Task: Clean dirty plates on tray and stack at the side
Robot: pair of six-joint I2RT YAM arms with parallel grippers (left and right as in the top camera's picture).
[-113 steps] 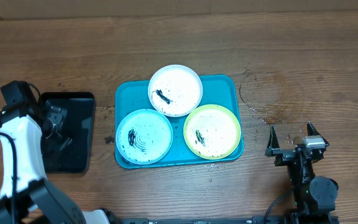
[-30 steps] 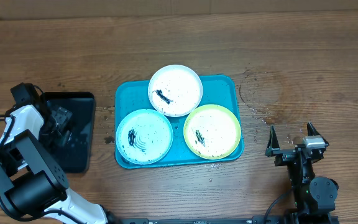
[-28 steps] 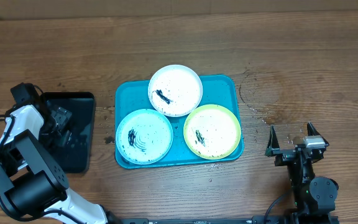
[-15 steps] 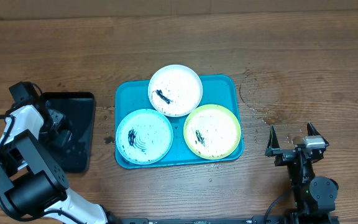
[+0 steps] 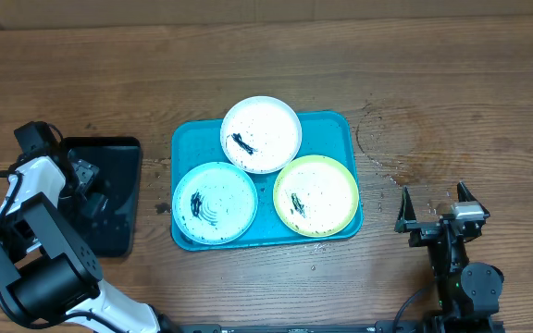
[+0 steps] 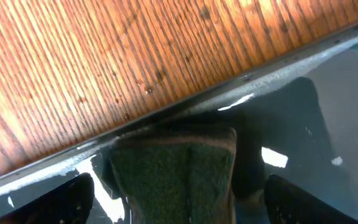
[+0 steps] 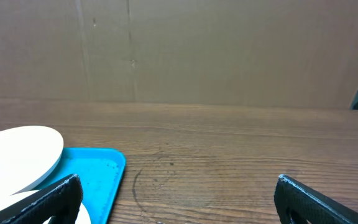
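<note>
Left gripper (image 5: 86, 180): hovering over the black tray (image 5: 123, 157), jaws standing wide, gripping nothing.
Dark green sponge (image 6: 173, 165): lying in the black tray, directly between the left gripper's fingertips.
Right gripper (image 5: 433, 205): waiting above the wooden table (image 5: 433, 92), jaws spread wide, empty.
Teal tray (image 5: 336, 125): lying between both grippers, well apart from each.
Plates: white plate (image 5: 261, 134), teal-rimmed plate (image 5: 215, 202) and yellow-green-rimmed plate (image 5: 316, 194) are sitting smudged on the teal tray, the yellow-green-rimmed plate nearest the right gripper.

Teal-blue tray (image 5: 336, 127): flat at the middle of the tabletop (image 5: 452, 83), carrying three round plates, all upright and unstacked. White plate (image 5: 261, 134) overhangs the far rim. Teal-rimmed plate (image 5: 215, 203) near left, yellow-green-rimmed plate (image 5: 316, 195) near right. Black smudges on each centre.
</note>
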